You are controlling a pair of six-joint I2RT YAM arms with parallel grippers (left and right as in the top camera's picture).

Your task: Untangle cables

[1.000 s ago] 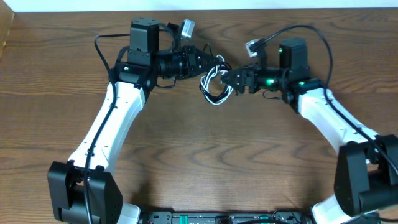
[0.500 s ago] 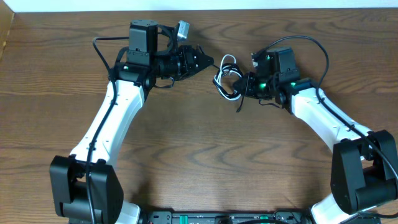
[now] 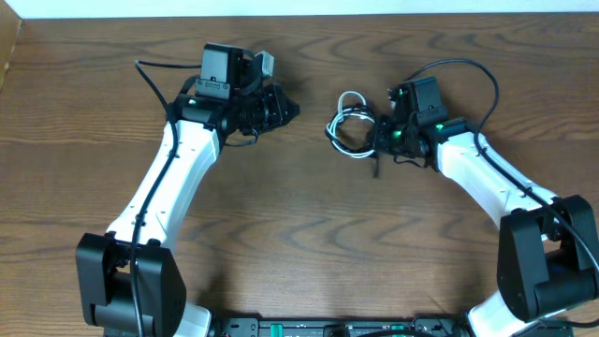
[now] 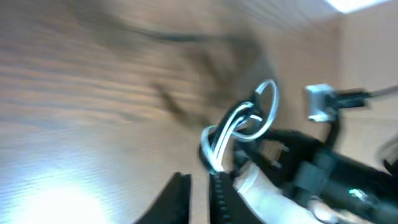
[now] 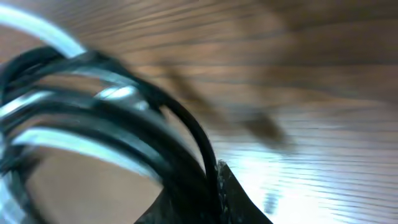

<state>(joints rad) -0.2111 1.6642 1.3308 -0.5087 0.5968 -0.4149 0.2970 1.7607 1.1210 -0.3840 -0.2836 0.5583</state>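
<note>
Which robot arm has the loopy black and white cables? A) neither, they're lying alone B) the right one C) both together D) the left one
B: the cables are pinched at the tip of the right gripper, while the left gripper is off to the side, not touching them.

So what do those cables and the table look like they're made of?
The cables: likely plastic or rubber-coated cord, one black, one white, smooth with a slight sheen; they bend in tight loops. The table: brown wood or wood-look laminate, with wavy grain lines and a soft glare; which of the two I can't tell.
</note>
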